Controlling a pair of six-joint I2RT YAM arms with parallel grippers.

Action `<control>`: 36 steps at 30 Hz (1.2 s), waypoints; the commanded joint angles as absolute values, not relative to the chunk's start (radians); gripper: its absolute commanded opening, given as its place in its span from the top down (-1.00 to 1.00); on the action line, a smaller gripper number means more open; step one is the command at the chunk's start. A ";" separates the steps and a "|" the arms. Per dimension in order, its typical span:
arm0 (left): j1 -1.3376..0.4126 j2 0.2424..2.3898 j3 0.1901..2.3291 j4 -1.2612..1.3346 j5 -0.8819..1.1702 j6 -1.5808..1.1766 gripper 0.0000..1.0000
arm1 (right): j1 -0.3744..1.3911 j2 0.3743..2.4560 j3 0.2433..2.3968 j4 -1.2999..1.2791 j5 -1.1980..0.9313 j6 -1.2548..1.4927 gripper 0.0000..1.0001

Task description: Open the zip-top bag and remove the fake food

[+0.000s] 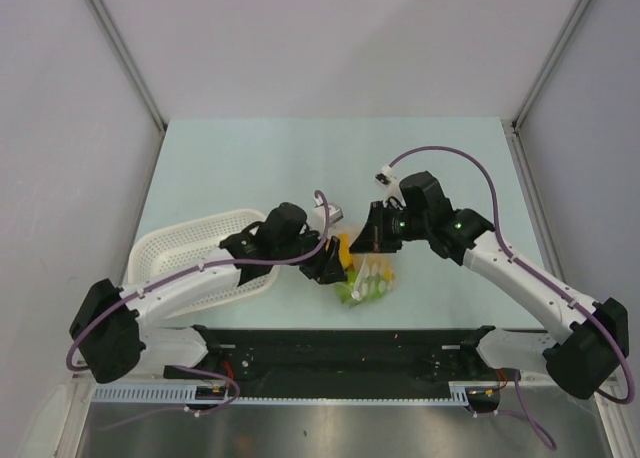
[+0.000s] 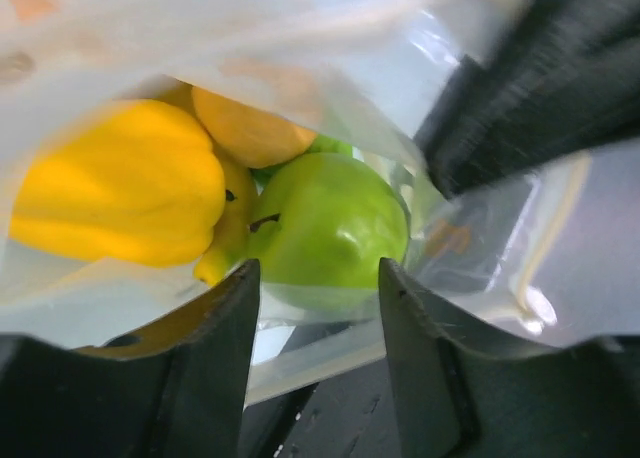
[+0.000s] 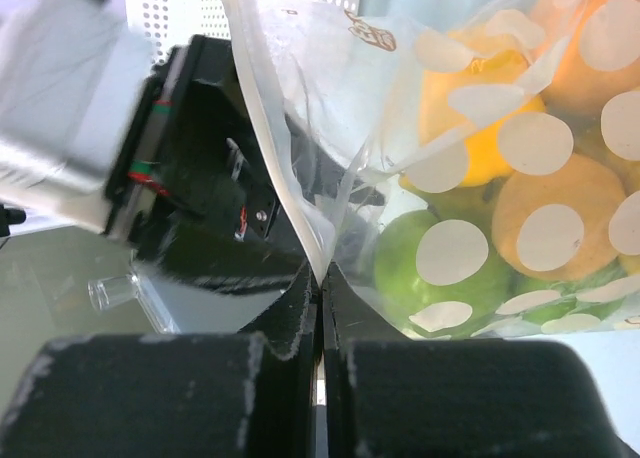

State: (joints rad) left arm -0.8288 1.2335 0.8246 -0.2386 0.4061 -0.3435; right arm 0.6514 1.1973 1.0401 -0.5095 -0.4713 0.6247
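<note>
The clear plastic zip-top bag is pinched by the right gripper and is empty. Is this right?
Not empty: the right wrist view shows the zip-top bag, pinched by the right gripper, holding green, yellow and orange fake food.

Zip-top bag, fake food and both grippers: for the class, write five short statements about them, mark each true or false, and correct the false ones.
1. The right gripper is shut on an edge of the zip-top bag. True.
2. The white basket sits left of the bag in the top view. True.
3. The fake food lies in the white basket. False: it is inside the zip-top bag.
4. The left gripper is shut tight. False: its fingers stand apart, with a green apple showing beyond them through the plastic.
5. The bag holds only green pieces. False: yellow and orange pieces are in it too.
</note>
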 commanded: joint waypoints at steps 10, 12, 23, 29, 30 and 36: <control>-0.821 1.425 0.899 -0.135 0.528 -0.313 -0.28 | 0.661 1.166 1.051 -0.500 -0.448 0.617 1.00; -0.824 1.431 0.897 -0.133 0.561 -0.305 -0.41 | 0.661 1.166 1.048 -0.500 -0.445 0.611 1.00; -0.894 1.497 0.816 -0.084 0.416 -0.302 -0.82 | 0.661 1.158 1.012 -0.477 -0.460 0.618 1.00; -0.908 1.549 0.766 -0.049 0.354 -0.330 -0.81 | 0.663 1.138 0.962 -0.477 -0.454 0.618 1.00; -0.908 1.555 0.762 -0.046 0.350 -0.333 -0.80 | 0.663 1.134 0.954 -0.480 -0.451 0.615 1.00; -0.908 1.526 0.764 -0.078 0.353 -0.330 -0.23 | 0.663 1.134 0.920 -0.495 -0.439 0.601 1.00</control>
